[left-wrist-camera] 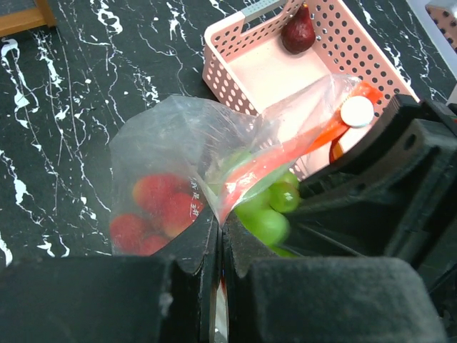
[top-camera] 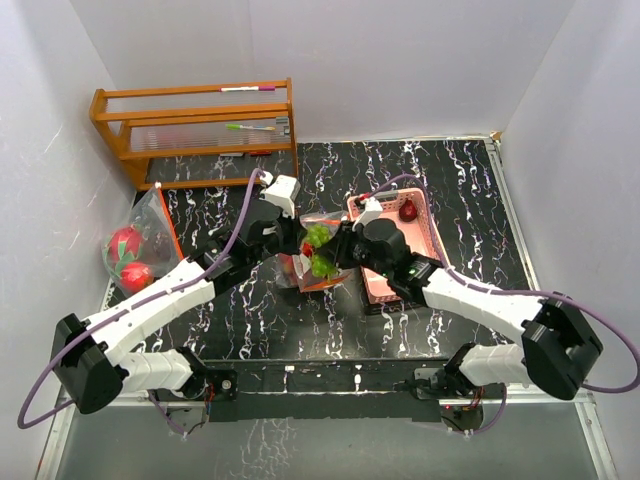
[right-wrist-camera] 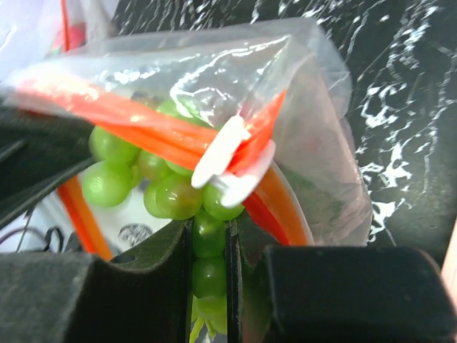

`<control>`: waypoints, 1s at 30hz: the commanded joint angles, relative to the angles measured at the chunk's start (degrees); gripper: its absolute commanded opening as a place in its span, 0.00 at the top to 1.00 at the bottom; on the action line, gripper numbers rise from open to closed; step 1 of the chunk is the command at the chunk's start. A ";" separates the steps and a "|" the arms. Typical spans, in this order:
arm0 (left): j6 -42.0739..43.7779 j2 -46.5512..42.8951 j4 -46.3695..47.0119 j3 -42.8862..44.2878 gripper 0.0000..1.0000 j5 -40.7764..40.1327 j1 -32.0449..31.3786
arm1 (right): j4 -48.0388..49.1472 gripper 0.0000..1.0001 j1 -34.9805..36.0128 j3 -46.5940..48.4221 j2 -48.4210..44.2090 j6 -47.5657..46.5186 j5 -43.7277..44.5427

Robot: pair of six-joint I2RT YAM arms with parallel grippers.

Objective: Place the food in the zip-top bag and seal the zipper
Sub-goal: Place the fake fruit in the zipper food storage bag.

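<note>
Pinching the rim of the zip-top bag (left-wrist-camera: pixel 164 136) in the left pincer (left-wrist-camera: pixel 218 227) to prop its mouth open. Clutching green grapes (right-wrist-camera: pixel 171 196) in the right pincer (right-wrist-camera: pixel 211 236), bag mouth just ahead.

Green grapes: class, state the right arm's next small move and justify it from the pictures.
Probably push the green grapes deeper into the zip-top bag, then open the fingers. The right gripper is shut on the bunch right at the orange zipper mouth, while the left gripper pinches the bag's edge; small red fruits already lie inside.
</note>
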 commanded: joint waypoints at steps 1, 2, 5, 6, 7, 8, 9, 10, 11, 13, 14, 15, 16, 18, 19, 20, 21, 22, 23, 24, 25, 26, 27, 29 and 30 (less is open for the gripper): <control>-2.02 -3.26 2.50 -0.44 1.00 3.32 0.10 | 4.42 0.84 4.08 5.45 1.71 0.49 19.40; -2.21 -3.31 2.67 -0.70 1.00 3.65 0.10 | 4.08 0.79 4.85 6.08 2.44 0.36 21.95; -2.46 -3.14 2.71 -1.05 1.00 3.95 0.13 | 1.55 0.51 7.32 8.95 4.50 -1.35 26.15; -2.46 -3.13 2.66 -1.09 1.00 3.98 0.10 | 0.92 0.39 8.40 9.61 4.72 -2.25 27.52; -2.46 -3.06 2.65 -1.19 1.00 3.95 0.10 | 0.26 0.30 9.48 10.13 4.60 -2.97 28.75; -2.39 -3.01 2.72 -1.30 1.00 3.61 0.14 | -0.71 0.25 10.59 10.68 4.38 -3.52 29.99; -2.23 -2.90 2.62 -1.27 1.00 3.34 0.10 | -1.90 0.21 11.50 11.31 4.13 -3.87 31.51; -2.14 -2.77 2.51 -1.23 1.00 2.98 0.10 | -3.64 0.19 12.48 11.92 3.66 -3.95 32.40; -2.04 -2.64 2.42 -1.16 1.00 2.63 0.10 | -5.01 0.18 13.39 12.18 2.98 -3.96 32.99; -2.02 -2.30 2.17 -1.05 1.00 1.52 0.10 | -6.90 0.17 15.27 11.86 0.84 -3.90 33.56; -1.96 -2.03 2.05 -0.95 1.00 1.01 0.10 | -7.61 0.17 16.10 11.43 -0.50 -3.77 33.97; -1.94 -1.81 2.04 -0.95 1.00 0.56 0.10 | -8.42 0.16 17.01 10.86 -2.12 -3.57 34.47; -1.94 -1.44 1.97 -0.92 1.00 0.18 0.10 | -9.22 0.16 18.00 10.32 -3.91 -3.37 35.07; -2.02 -0.45 1.95 -0.88 1.00 0.14 0.10 | -11.24 0.16 19.13 9.18 -7.57 -2.75 35.97; -2.02 -0.03 1.89 -0.88 1.00 0.09 0.10 | -12.23 0.17 19.44 8.67 -9.31 -2.48 36.37; -2.03 0.41 1.66 -0.90 1.00 0.07 0.10 | -13.39 0.17 19.67 8.25 -11.28 -2.14 36.80; -2.02 0.73 1.24 -0.81 1.00 -0.15 0.10 | -14.63 0.17 19.83 7.81 -12.92 -1.69 37.24; -1.96 0.93 0.72 -0.60 1.00 -0.44 0.12 | -15.86 0.18 19.92 7.39 -14.76 -1.36 37.84; -1.83 0.90 0.31 -0.45 1.00 -0.76 0.16 | -17.28 0.18 19.97 6.79 -16.50 -0.99 38.83; -1.58 0.52 0.10 -0.44 1.00 -1.20 0.15 | -18.74 0.18 19.93 6.35 -18.52 -0.60 40.24; -1.24 0.08 -0.08 -0.44 1.00 -1.62 0.18 | -19.94 0.18 19.96 5.88 -19.67 -0.34 42.05; -0.85 -0.34 -0.33 -0.29 1.00 -1.98 0.16 | -21.19 0.18 19.93 5.61 -20.64 -0.12 44.10; -0.54 -0.89 -0.64 -0.12 1.00 -2.26 0.12 | -22.82 0.18 19.93 5.74 -21.16 0.16 46.17; 0.04 -1.84 -1.41 0.29 1.00 -2.39 0.19 | -26.53 0.16 19.72 6.72 -21.19 0.51 51.30; 0.27 -2.31 -1.73 0.46 1.00 -2.35 0.15 | -28.54 0.15 19.24 7.58 -20.52 0.75 53.92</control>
